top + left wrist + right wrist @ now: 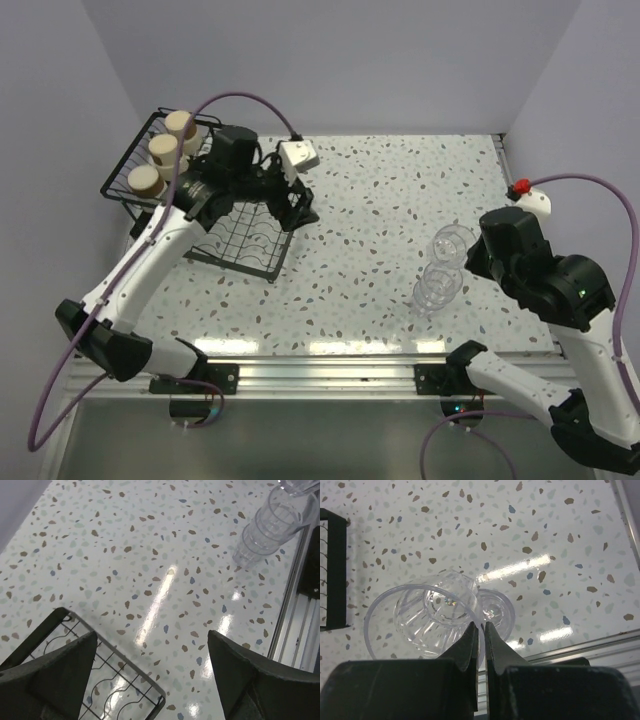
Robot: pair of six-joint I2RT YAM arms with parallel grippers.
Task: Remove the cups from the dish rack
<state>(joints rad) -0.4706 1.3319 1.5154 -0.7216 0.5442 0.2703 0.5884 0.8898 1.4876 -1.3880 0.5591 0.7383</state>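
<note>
the right gripper's (481, 630) fingers are pressed almost together on the thin rim of a clear tumbler (420, 625), ribbed and glossy, which is tipped over the speckled table (360, 260) with a second tumbler (495, 611) touching behind it. the left gripper (150, 650) is spread wide and holds nothing, above the near corner of the dish rack (115, 655), a black wire grid. three cream cups (163, 148), matte cylinders, are seen in its raised basket. the clear tumblers are judged unloaded; the three cream cups are left to be moved
</note>
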